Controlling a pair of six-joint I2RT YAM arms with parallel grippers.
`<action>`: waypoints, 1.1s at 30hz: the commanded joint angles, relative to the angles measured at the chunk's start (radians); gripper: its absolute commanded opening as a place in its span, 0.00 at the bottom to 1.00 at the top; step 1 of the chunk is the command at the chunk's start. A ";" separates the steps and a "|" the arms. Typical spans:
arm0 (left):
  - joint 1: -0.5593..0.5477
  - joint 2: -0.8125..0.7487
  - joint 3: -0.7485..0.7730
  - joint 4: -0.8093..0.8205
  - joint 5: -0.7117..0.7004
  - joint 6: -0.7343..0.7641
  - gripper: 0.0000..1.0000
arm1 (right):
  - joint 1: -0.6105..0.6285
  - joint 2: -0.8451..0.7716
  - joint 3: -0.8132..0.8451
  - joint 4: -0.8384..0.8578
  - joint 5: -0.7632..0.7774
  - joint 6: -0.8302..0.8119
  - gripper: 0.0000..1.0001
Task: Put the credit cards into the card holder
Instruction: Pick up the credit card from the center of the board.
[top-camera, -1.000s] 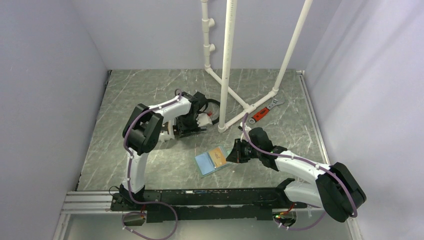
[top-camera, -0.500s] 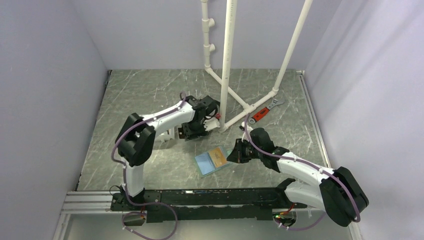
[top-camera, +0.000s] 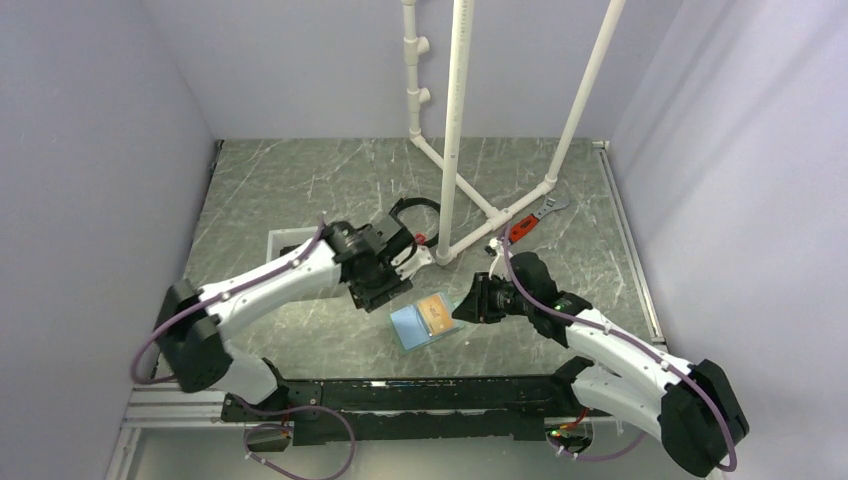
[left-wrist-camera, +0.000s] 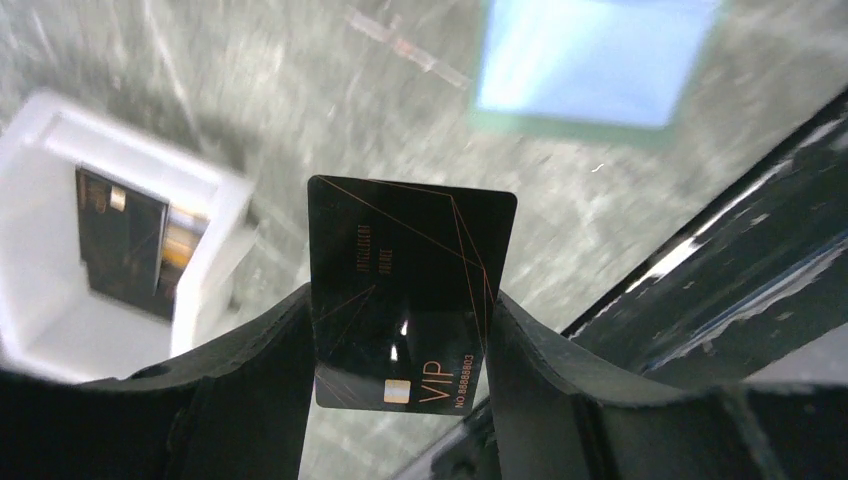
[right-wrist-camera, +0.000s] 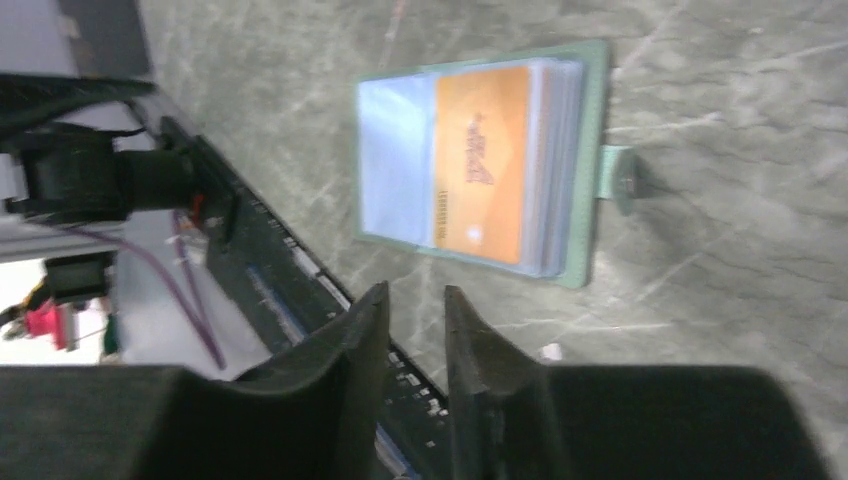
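Note:
The card holder (top-camera: 412, 327) lies open on the table, light blue inside, with an orange card (top-camera: 435, 311) in its right half. It also shows in the right wrist view (right-wrist-camera: 590, 150) with the orange card (right-wrist-camera: 482, 160), and as a blue patch in the left wrist view (left-wrist-camera: 590, 60). My left gripper (top-camera: 385, 290) is just left of the holder and is shut on a black card (left-wrist-camera: 405, 270) marked VIP, held upright by its edges. My right gripper (top-camera: 468, 302) is at the holder's right edge, nearly shut with a narrow gap (right-wrist-camera: 415, 295), holding nothing.
A white tray (left-wrist-camera: 215, 185) behind the left arm holds more dark cards (left-wrist-camera: 120, 240) and an orange one; its rim shows in the top view (top-camera: 283, 239). A white pipe frame (top-camera: 455, 130) and a red wrench (top-camera: 520, 228) stand at the back. A black rail (top-camera: 400, 395) runs along the front.
My left arm has swung from the tray toward the front and now holds the black card beside the card holder. The right gripper has barely moved.

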 joint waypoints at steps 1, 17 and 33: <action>-0.086 -0.185 -0.131 0.346 0.137 -0.143 0.30 | 0.004 -0.055 0.051 0.105 -0.140 0.149 0.38; -0.371 -0.140 -0.181 0.594 -0.264 -0.414 0.29 | 0.023 -0.084 0.046 0.335 -0.024 0.503 0.43; -0.372 -0.112 -0.154 0.575 -0.260 -0.463 0.28 | 0.100 -0.104 0.047 0.301 -0.003 0.396 0.50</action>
